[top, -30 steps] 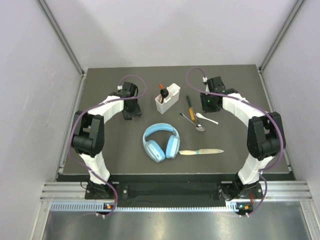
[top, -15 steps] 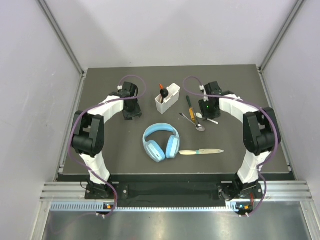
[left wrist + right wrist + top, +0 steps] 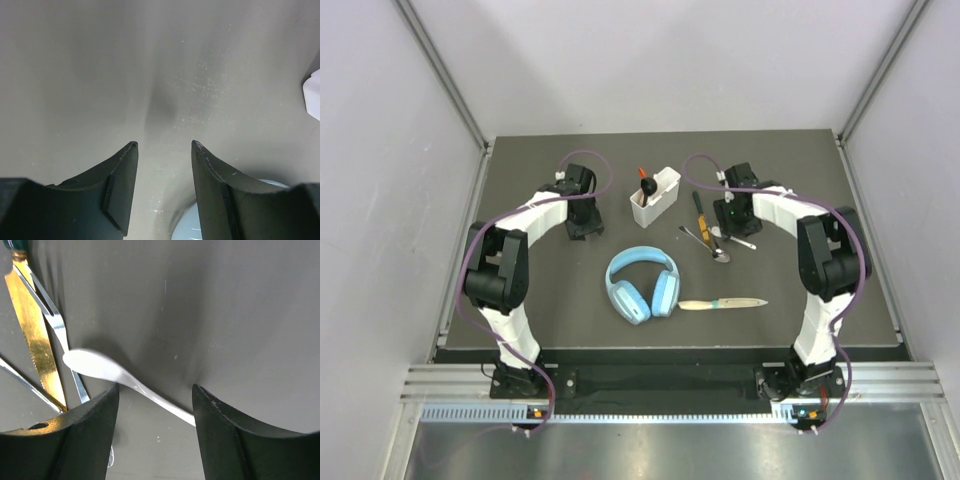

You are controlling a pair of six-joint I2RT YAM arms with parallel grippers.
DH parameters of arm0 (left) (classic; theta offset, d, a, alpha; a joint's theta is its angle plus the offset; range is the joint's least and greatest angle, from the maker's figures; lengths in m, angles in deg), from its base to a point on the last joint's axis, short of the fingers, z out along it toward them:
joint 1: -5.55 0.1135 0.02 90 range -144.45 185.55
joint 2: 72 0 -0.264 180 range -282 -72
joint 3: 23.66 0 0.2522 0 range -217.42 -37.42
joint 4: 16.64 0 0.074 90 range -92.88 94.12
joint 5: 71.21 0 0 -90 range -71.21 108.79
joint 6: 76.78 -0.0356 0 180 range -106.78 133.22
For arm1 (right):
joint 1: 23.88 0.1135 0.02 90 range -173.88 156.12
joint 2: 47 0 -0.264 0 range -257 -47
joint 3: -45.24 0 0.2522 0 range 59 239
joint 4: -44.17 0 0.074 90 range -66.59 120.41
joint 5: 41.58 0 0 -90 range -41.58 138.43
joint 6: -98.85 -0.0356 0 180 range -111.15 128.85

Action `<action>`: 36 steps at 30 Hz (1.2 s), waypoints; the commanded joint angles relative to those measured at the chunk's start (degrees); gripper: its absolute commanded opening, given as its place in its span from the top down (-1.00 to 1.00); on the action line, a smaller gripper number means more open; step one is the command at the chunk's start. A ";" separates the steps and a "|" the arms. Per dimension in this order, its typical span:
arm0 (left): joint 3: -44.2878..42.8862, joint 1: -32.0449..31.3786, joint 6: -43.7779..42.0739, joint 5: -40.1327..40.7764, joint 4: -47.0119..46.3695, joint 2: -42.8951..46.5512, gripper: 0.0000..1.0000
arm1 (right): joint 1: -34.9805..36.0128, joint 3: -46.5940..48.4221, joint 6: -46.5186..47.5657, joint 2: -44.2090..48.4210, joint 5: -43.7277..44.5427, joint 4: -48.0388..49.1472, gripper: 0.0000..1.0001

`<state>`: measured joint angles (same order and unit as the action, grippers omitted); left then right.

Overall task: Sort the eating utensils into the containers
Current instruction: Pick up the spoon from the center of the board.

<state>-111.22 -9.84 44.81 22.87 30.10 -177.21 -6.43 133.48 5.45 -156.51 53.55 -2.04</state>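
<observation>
2 utensils (image 3: 646,186) stand in the white caddy (image 3: 648,213); 5 more lie on the worktop (image 3: 570,300) to its right. The right fingers (image 3: 90,425) stand open astride the white spoon (image 3: 95,365), not gripping it; the left fingers (image 3: 120,175) are part-open and empty.

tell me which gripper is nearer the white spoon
Right. The right gripper sits over the white spoon, handle between its fingers; the left gripper is left of the container, over bare table.
</observation>
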 commanded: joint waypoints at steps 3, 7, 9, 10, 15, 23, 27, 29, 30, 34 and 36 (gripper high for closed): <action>0.32 0.02 0.22 0.14 -1.33 1.15 -0.04 | 0.13 1.81 1.29 -2.46 0.24 1.51 -0.18; 0.41 0.02 0.22 0.14 -1.24 1.23 -0.04 | 0.21 1.37 1.64 -2.46 -2.04 1.33 0.31; 0.41 0.02 0.22 0.14 -1.33 1.32 -0.03 | 0.30 0.59 1.64 -1.85 -2.31 1.42 0.68; 0.32 0.02 0.40 0.14 -1.42 1.15 -0.03 | 0.56 0.32 1.64 -1.58 -2.31 1.42 0.78; 0.24 -0.07 0.49 -0.03 -1.51 0.88 -0.03 | 1.00 -1.00 0.59 -0.61 -2.31 0.72 1.00; 0.23 -0.07 0.66 -0.21 -1.68 0.88 -0.03 | 1.27 1.09 -1.35 5.18 0.58 0.02 1.00; 0.15 -0.07 0.57 -0.30 -1.59 0.88 -0.03 | 1.62 5.32 -1.61 8.52 0.59 0.45 1.00; 0.06 -0.07 0.57 -0.30 -1.59 0.97 -0.03 | 1.71 8.56 -1.87 10.02 -1.33 1.67 1.00; 0.06 0.02 0.57 -0.30 -1.59 0.88 -0.03 | 1.97 9.54 -1.87 10.46 -2.39 2.38 1.00; -0.38 -0.07 0.57 -0.30 -1.24 0.62 -0.03 | 2.50 16.21 -3.98 8.98 -8.54 5.46 1.00; -0.64 -0.07 0.57 -0.30 -1.16 0.71 -0.03 | 3.37 21.39 -4.51 7.04 -11.44 6.25 1.00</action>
<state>-111.22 -9.87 44.86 22.65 30.10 -177.21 -4.81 146.31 3.13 -149.48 48.79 -1.14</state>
